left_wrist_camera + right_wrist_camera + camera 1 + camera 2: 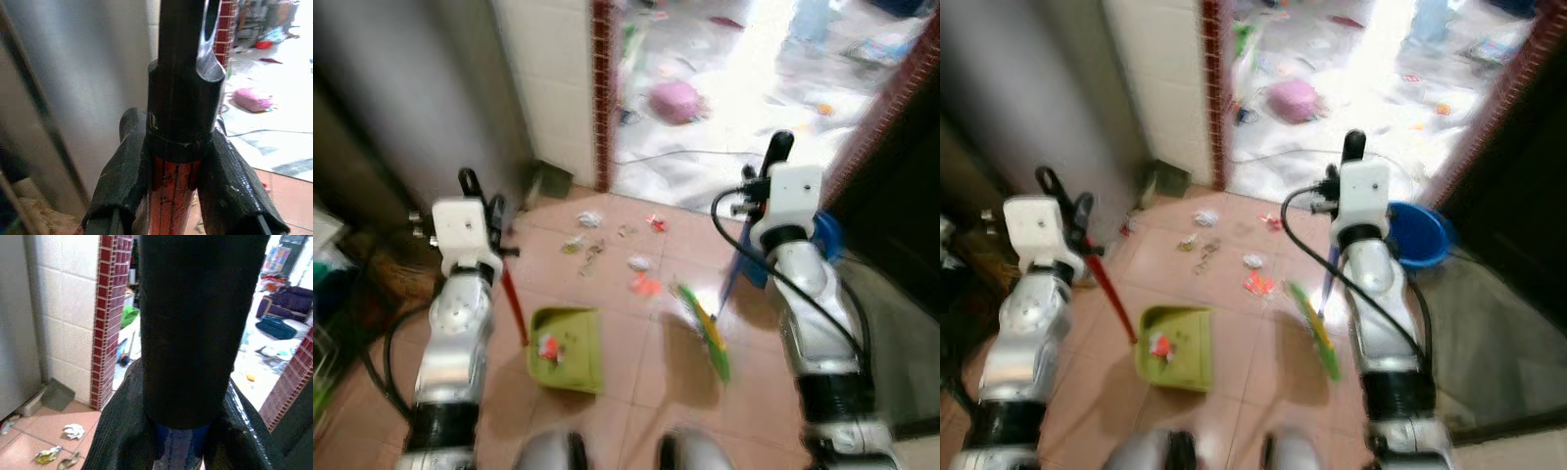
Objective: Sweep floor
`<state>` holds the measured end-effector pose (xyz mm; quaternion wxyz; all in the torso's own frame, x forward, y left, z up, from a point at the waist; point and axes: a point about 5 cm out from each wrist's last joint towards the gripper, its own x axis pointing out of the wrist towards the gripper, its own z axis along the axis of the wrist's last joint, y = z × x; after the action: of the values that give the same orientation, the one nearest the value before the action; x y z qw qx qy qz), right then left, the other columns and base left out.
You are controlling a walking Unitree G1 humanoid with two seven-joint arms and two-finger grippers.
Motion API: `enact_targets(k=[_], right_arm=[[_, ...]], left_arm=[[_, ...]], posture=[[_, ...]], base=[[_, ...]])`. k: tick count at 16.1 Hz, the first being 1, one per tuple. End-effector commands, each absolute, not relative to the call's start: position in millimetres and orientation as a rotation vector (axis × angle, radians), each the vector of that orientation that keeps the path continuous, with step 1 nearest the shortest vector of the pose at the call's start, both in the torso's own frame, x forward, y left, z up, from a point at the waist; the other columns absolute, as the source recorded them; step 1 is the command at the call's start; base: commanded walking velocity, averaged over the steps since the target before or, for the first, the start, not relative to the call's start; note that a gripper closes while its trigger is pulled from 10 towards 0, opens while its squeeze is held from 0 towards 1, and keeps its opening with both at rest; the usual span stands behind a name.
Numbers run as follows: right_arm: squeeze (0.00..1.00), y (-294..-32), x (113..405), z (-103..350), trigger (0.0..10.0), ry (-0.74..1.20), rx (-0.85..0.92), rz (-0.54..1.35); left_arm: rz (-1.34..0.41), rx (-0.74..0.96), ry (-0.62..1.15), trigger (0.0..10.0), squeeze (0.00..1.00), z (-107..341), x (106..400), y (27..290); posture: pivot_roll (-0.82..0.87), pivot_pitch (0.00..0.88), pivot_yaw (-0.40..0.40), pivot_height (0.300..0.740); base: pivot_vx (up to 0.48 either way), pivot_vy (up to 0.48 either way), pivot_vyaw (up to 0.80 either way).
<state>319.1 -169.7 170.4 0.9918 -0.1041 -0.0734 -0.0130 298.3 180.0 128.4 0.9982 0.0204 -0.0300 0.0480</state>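
My left gripper (481, 206) is shut on the red handle (513, 304) of a green dustpan (566, 349), which rests on the tiled floor with a scrap of red litter inside. In the left wrist view the fingers (124, 181) clamp the red handle (172, 193) below its black cap. My right gripper (766, 168) is shut on the blue broom handle (732, 274); the green broom head (707, 331) sits blurred, right of the dustpan. Scraps of litter (642, 284) lie scattered on the tiles beyond the dustpan and broom.
A grey cabinet (421, 88) and a tiled wall with a brick edge (600, 88) stand at left. Ahead, a doorway opens onto a bright, cluttered floor with a pink object (675, 100). A blue basin (1415, 233) sits behind my right arm. A dark wall stands at right.
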Motion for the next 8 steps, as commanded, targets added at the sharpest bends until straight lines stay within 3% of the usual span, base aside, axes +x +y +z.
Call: enact_targets(k=[1,4,6,8], right_arm=[[0.0,-169.3,319.6,184.2,10.0,-0.213,-0.223,-0.043],[0.0,-170.7,321.3,181.3,10.0,-0.2,-0.232,-0.063],[0.0,-167.9,320.7,178.4,10.0,-0.194,-0.232,-0.062],[0.0,-165.5,320.0,175.6,10.0,-0.189,-0.233,-0.07]], left_arm=[[0.084,0.035,-0.131,10.0,0.0,145.6,299.8,178.3],[0.078,0.033,-0.129,10.0,0.0,145.5,299.6,177.4],[0.089,0.032,-0.117,10.0,0.0,143.6,298.2,177.4],[0.117,0.039,-0.113,10.0,0.0,142.0,297.3,178.6]], posture=[[-0.06,0.113,0.009,0.74],[-0.06,0.112,0.007,0.74],[-0.05,0.11,0.001,0.74],[-0.05,0.109,0.008,0.74]], base=[[0.375,0.3,0.0],[0.377,0.295,-0.56],[0.33,0.131,0.0],[0.0,0.0,0.0]])
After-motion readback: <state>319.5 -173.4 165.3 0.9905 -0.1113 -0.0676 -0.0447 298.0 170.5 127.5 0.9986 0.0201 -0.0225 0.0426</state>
